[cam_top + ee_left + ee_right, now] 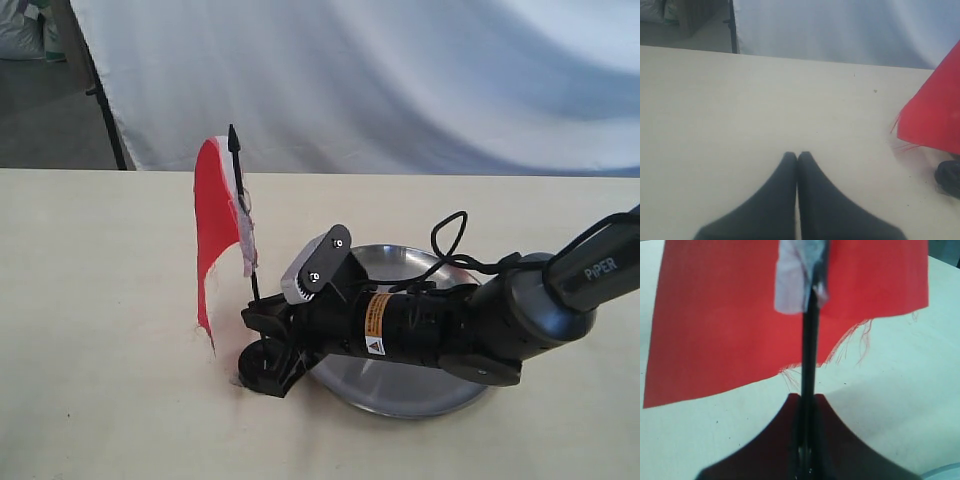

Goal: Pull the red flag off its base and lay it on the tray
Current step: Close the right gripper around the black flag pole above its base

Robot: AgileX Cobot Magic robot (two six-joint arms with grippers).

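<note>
The red flag (215,225) stands upright on its thin black stick (238,170), left of the silver tray (400,395). My right gripper (262,345) reaches across the tray and is shut on the stick low down, just above the table. In the right wrist view the stick (809,355) runs between the closed fingers of the right gripper (806,397), with the flag (720,325) hanging above. The black base (950,177) shows at the edge of the left wrist view, under the flag (935,120). My left gripper (797,155) is shut on nothing over bare table.
The pale table (100,330) stretches left of the flag. A white cloth backdrop (400,80) hangs behind the far edge, with a black stand leg (105,110) at the back left. A cable (455,245) loops over the right arm.
</note>
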